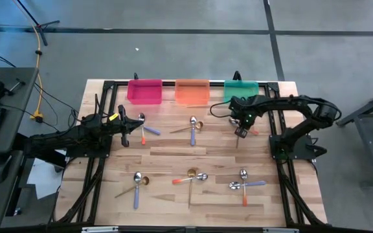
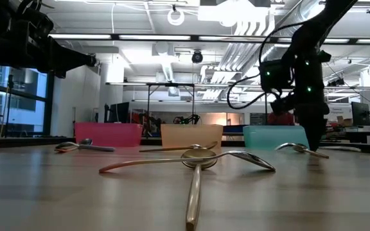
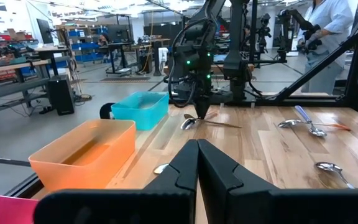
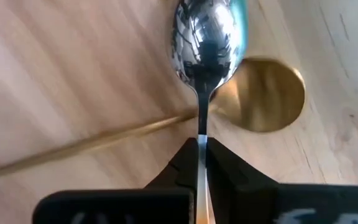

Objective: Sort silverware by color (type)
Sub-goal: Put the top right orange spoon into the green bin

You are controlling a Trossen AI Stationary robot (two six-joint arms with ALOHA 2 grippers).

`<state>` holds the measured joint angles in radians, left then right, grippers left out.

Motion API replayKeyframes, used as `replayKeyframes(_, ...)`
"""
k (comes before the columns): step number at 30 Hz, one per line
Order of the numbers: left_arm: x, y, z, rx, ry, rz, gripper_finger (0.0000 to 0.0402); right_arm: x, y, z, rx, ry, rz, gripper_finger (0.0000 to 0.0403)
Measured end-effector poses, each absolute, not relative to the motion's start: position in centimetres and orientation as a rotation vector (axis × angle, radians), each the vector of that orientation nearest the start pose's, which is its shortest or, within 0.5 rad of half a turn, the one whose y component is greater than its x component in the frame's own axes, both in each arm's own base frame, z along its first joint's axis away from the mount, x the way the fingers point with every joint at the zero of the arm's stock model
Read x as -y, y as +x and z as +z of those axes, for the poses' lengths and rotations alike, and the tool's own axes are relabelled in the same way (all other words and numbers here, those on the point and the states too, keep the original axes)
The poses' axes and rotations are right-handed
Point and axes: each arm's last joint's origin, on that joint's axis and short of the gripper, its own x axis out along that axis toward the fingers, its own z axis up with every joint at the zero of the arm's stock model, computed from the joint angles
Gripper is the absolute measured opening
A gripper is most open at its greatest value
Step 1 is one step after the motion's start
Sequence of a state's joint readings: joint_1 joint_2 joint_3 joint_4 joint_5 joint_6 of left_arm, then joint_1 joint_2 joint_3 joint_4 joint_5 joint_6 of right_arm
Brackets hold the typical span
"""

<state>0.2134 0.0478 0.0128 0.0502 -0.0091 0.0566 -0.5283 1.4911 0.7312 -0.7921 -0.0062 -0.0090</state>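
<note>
The left gripper [image 1: 124, 133], fingers together and empty, waits beside the pink bin [image 1: 144, 91]. Near the teal bin [image 1: 241, 90], the right gripper [image 1: 241, 133] clamps a silver-bowled spoon [image 4: 207, 37]; it should lift straight, clearing the gold spoon [image 4: 263, 93] beneath

A robotics lab: exposed ceiling ducts [image 2: 172, 61], workbenches [image 3: 17, 68], concrete floor [image 1: 186, 58], more arm rigs behind
</note>
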Motion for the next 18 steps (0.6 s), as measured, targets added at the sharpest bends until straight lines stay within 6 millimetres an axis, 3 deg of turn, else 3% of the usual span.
replayKeyframes(10, -2.2, 9.8, 16.9, 0.009, 0.058, 0.227, 0.0001, 12.1, 21.4, 19.6, -1.480, 0.321, -0.358, 0.0001)
replayKeyframes(18, -2.3, 9.7, 16.9, 0.008, 0.058, 0.272, 0.0001, 14.3, 22.5, 24.8, -1.439, 0.090, -0.443, 0.0000)
